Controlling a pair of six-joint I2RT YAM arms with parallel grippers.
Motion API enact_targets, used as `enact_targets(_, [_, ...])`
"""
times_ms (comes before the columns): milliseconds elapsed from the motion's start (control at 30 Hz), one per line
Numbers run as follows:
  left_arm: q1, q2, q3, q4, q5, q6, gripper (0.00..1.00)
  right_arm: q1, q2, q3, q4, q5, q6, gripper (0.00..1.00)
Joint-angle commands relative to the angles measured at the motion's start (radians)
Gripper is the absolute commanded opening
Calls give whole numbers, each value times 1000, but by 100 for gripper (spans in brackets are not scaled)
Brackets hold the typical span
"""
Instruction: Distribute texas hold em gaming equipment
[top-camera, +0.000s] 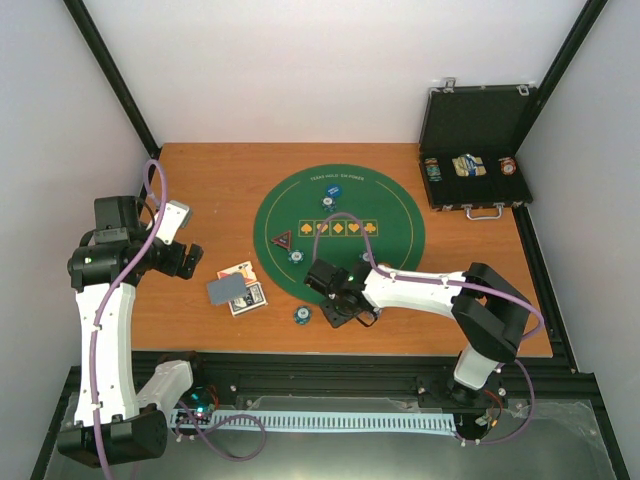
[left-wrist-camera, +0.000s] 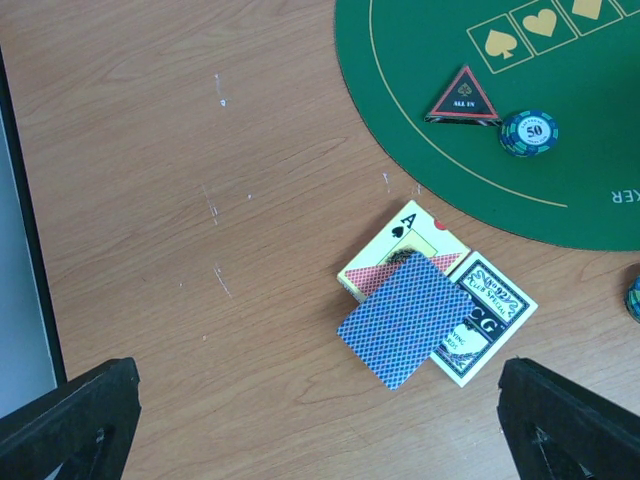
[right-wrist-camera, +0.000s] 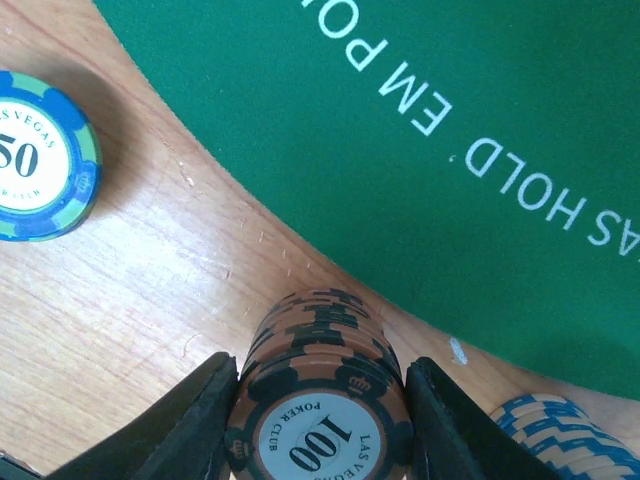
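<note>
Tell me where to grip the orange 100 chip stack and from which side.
Grip the orange 100 chip stack across its striped round rim, coming straight down from above: it lies flat on the wood, and the right gripper has fingers on both sides.

Table (top-camera: 200, 190): green mat (top-camera: 400, 215), cards (top-camera: 238, 288), blue chip (top-camera: 301, 314), orange chip stack (right-wrist-camera: 320, 390), case (top-camera: 475, 120).

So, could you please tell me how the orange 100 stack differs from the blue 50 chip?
The orange 100 stack is orange and black, while the blue 50 chip is blue and green. The stack sits between the fingers of the right gripper; the 50 chip lies clear of them. Both rest face up on the wooden table beside the green mat.
</note>
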Motion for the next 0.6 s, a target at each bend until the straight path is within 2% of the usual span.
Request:
enact_targets(0, [7,-12,14,-12,18,5,100,-8,-30,24,-24,22,-10,40])
enact_targets(567, [8,-11,19,-19,21,8,100,-13,-27,117,-83,36,-41,39])
